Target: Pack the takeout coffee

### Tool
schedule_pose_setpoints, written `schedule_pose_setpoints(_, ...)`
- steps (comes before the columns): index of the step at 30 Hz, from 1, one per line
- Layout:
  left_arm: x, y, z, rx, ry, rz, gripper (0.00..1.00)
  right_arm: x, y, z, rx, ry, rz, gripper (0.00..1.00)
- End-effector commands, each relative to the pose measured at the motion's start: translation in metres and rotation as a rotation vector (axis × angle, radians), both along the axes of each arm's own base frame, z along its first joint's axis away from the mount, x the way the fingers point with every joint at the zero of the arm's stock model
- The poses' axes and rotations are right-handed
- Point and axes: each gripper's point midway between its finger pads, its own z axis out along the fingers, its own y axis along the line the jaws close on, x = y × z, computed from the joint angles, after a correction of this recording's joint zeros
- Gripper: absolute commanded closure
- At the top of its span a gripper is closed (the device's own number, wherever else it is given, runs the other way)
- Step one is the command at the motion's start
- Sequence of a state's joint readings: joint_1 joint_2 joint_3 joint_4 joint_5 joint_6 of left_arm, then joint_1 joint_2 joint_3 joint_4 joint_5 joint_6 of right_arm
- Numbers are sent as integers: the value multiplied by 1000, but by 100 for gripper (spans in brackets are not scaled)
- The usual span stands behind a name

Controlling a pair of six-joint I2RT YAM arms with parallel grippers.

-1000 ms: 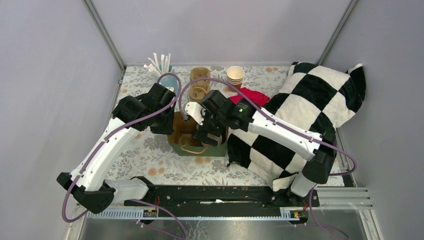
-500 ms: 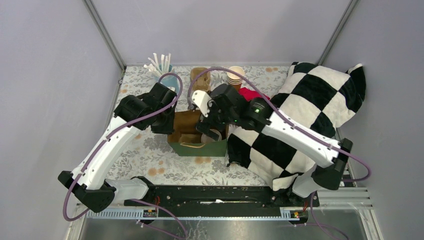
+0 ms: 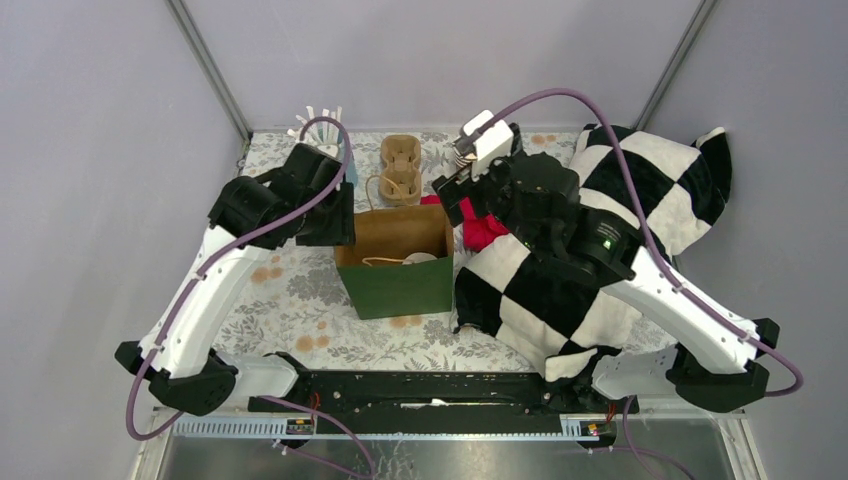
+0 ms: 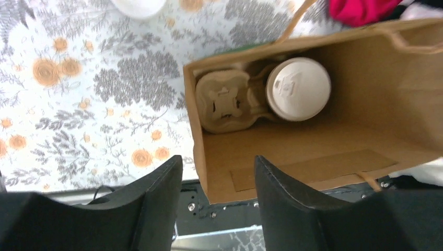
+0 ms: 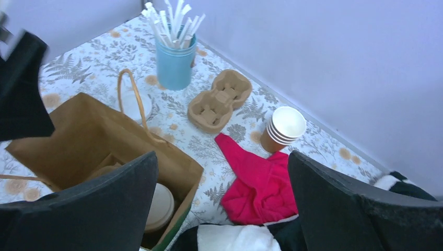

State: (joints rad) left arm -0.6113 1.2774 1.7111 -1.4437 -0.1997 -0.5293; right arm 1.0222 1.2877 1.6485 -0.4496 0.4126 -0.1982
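Observation:
The takeout coffee stands inside the brown paper bag, its white lid up, in a pulp cup carrier on the bag's floor. Its lid also shows in the top view and in the right wrist view. My left gripper hangs open over the bag's left corner, with the bag's wall seen between its fingers and not pinched. In the top view the left gripper is at the bag's left rim. My right gripper is open and empty, raised behind the bag.
A red cloth lies right of the bag. Behind it are a stack of lidless paper cups, a spare cup carrier, a blue cup of straws and a loose white lid. A checkered pillow fills the right side.
My right arm rose out of the bag and drew back toward the far right. My left gripper opened off the bag's edge and rose slightly. The bag now stands open.

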Motion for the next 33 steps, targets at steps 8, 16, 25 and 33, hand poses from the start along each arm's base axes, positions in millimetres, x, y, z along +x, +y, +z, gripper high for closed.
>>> schedule_pose_setpoints(8,80,25,119,-169,-401,233,16,-10,-52,10,80,-13,-150,0)
schedule_pose_setpoints(16,214,63,101,-324,-507,372,20,-31,-58,-9,33,52,-65,0)
schedule_pose_setpoints(25,320,98,60,-155,-558,353,34,-38,-82,-33,-59,41,-85,0)
schedule_pose_setpoints(33,388,94,27,-101,-605,271,49,-44,-98,-39,-82,49,-100,0)
